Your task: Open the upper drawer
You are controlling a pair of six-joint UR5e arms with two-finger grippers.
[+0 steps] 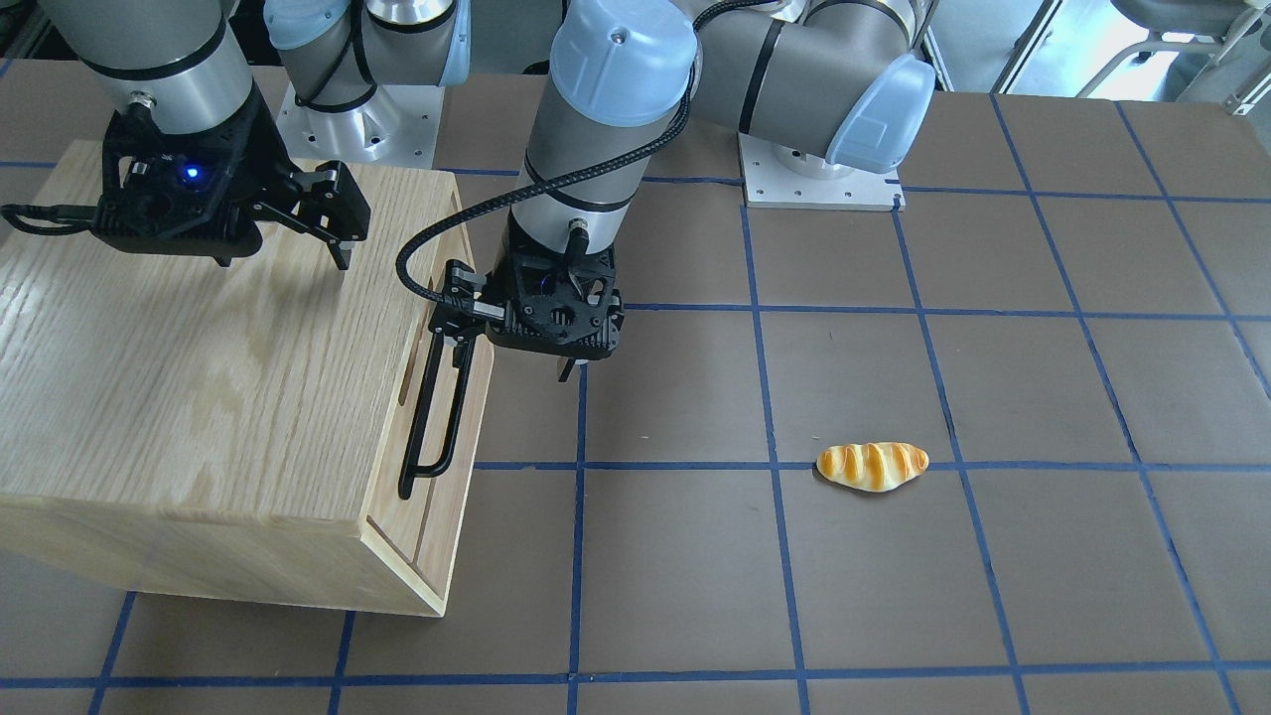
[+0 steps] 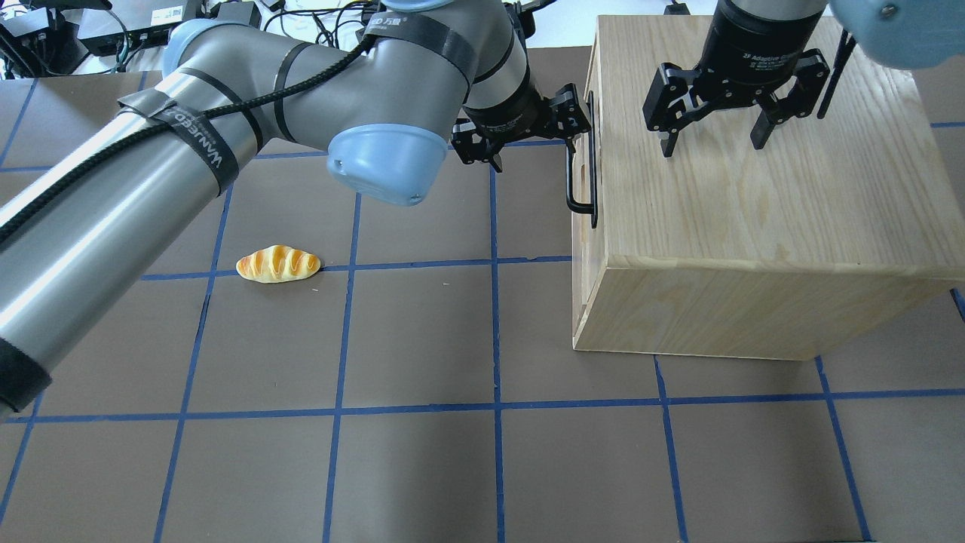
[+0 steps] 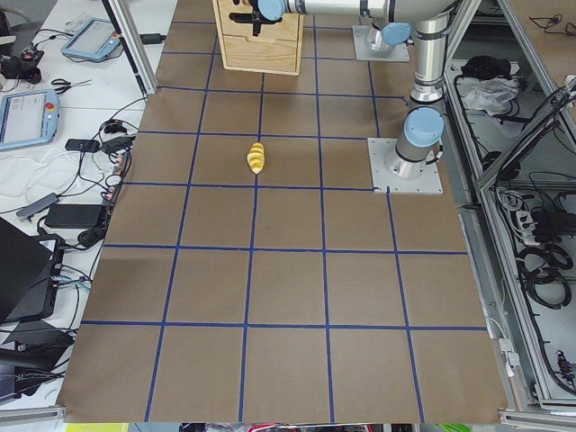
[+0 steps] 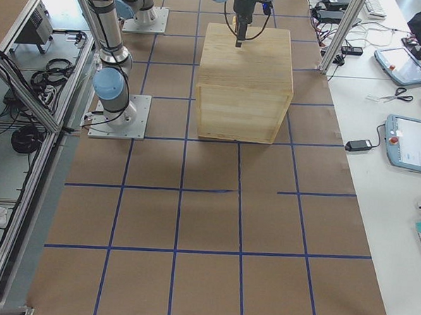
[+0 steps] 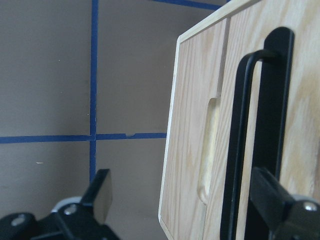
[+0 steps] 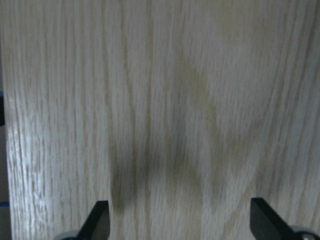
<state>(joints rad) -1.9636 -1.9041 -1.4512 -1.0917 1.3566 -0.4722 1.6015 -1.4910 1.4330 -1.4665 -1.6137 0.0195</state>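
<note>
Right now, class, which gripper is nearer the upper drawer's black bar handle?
Left. The left gripper is open at one end of the handle, beside the cabinet's front. The right gripper hovers open above the cabinet top, away from the handle.

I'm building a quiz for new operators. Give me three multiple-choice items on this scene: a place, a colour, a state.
1. Where does the golden striped bread roll lie? A on the brown table B in a bowl C on a shelf
2. What colour is the long metal bar handle of the pale-wood upper drawer? A silver B black C blue
3. How are the fingers of the right gripper? A shut B clamped on the roll C open
1A: it rests on bare table. 2B: the bar is black. 3C: they spread wide above the oak-grain cabinet.
</note>
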